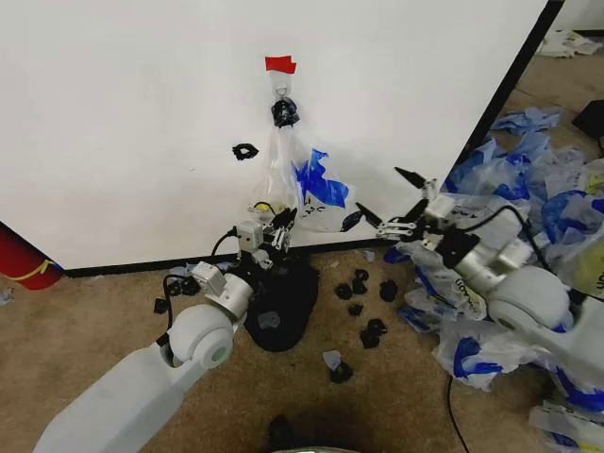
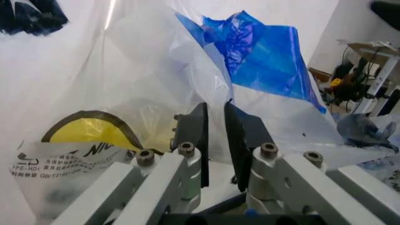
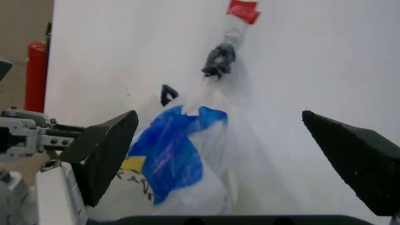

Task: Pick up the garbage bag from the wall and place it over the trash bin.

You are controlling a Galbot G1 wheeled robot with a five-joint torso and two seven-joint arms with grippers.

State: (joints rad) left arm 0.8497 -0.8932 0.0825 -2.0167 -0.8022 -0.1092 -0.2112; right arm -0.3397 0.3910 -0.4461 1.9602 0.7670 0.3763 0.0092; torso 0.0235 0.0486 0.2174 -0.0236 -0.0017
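Thin translucent white plastic garbage bag (image 1: 300, 189) with yellow smiley and blue patches hangs by its knotted handles from the small metal hook (image 1: 281, 92) under the red tape strip (image 1: 280, 64) on the large white flat wall (image 1: 132, 113); its lower edge hangs just above the floor. My left gripper (image 1: 279, 226) is at the bag's lower left edge, fingers nearly closed with a fold of film pinched between them, seen plainly in the left wrist view (image 2: 216, 140); judged to be gathering the bottom so the bag can be lifted off the hook rather than torn. My right gripper (image 1: 389, 200) moves just right of the bag, fingers spread wide and holding nothing, pointed at the blue part, probably to take the other side. Small round black trash bin (image 1: 283, 302) stands on the carpet directly below and near the bag, beside my left arm, so the carry is short. Black scrap lumps (image 1: 363, 293) lie right of the bin; heap of blue-and-white bags (image 1: 528, 179) far right
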